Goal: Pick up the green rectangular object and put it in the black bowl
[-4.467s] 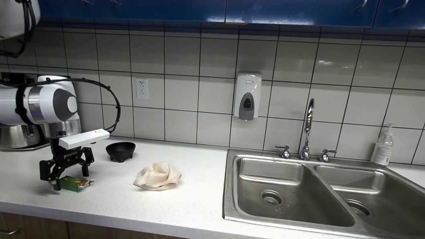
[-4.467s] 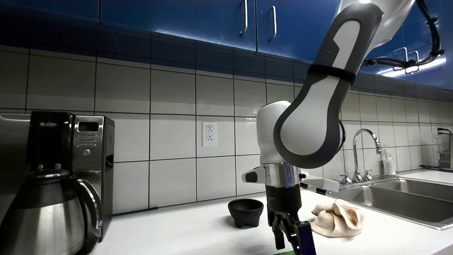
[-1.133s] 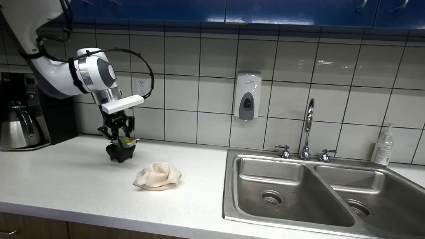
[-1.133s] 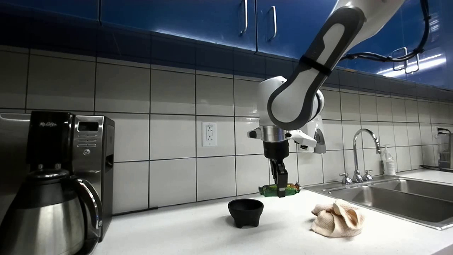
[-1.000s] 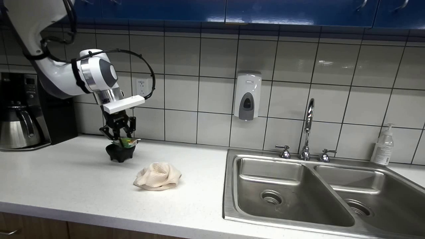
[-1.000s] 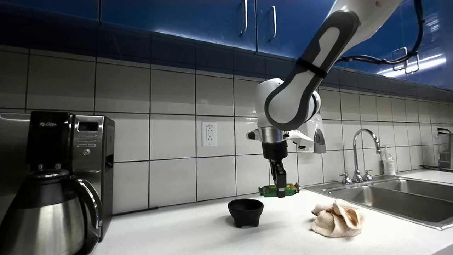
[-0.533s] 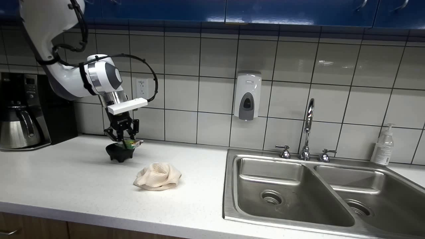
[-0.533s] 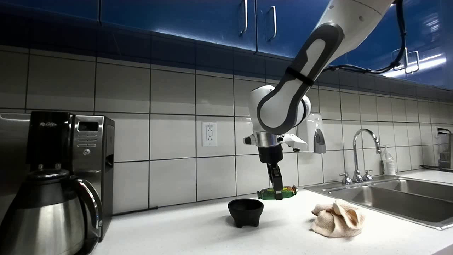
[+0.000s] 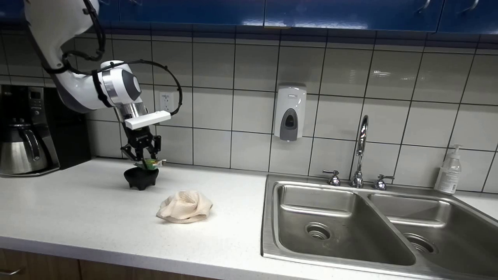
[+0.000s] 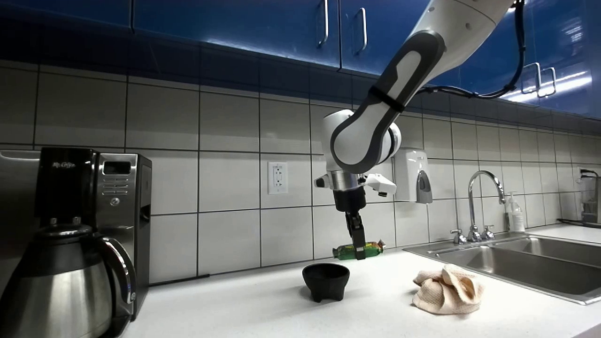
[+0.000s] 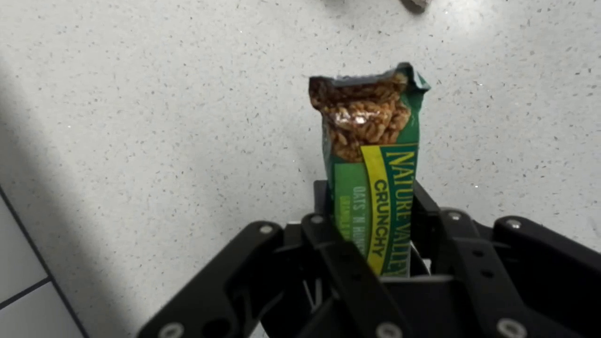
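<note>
The green rectangular object (image 11: 375, 188) is a wrapped granola bar, gripped across its sides in the wrist view. My gripper (image 11: 371, 202) is shut on it, one finger on each long side, and the bar's far end sticks out beyond the fingers. In an exterior view the bar (image 10: 346, 252) hangs in the air, higher than the black bowl (image 10: 326, 281) and to its right in the picture. Seen in an exterior view, the bar (image 9: 151, 164) appears just over the rim of the black bowl (image 9: 141, 179). The bowl stands upright on the counter.
A crumpled beige cloth (image 9: 184, 207) lies on the counter near the bowl. The tiled wall (image 10: 230, 234) rises behind. A coffee maker (image 10: 94, 225) stands to one side of the bowl, and a steel sink (image 9: 342, 225) lies beyond the cloth.
Seconds ago the bar lay on the counter between my open fingers; now it is held aloft near the bowl. Over the last half second it has risen slightly and shifted left in both exterior views.
</note>
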You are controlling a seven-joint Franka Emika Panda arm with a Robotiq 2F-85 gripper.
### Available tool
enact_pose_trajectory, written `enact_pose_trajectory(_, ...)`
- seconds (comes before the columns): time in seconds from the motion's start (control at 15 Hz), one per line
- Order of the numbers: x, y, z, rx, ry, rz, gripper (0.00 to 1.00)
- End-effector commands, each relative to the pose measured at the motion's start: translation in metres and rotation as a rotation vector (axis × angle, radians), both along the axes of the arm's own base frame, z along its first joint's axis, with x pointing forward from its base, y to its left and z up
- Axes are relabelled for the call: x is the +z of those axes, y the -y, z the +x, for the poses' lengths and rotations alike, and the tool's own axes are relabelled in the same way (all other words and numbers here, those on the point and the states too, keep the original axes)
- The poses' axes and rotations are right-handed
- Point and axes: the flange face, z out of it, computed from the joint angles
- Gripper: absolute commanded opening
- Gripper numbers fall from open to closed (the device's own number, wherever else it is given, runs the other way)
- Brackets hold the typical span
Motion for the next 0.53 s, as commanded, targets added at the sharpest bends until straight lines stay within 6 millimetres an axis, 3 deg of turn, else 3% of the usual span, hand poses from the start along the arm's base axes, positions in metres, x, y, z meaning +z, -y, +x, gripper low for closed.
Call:
enact_pose_trajectory(0.0,0.001,-0.018,0.007,0.007,-0.006,-0.033,0.16)
enact_pose_trajectory(0.47,-0.022,-0.032,0.02,0.015,-0.034,-0.044,0.16)
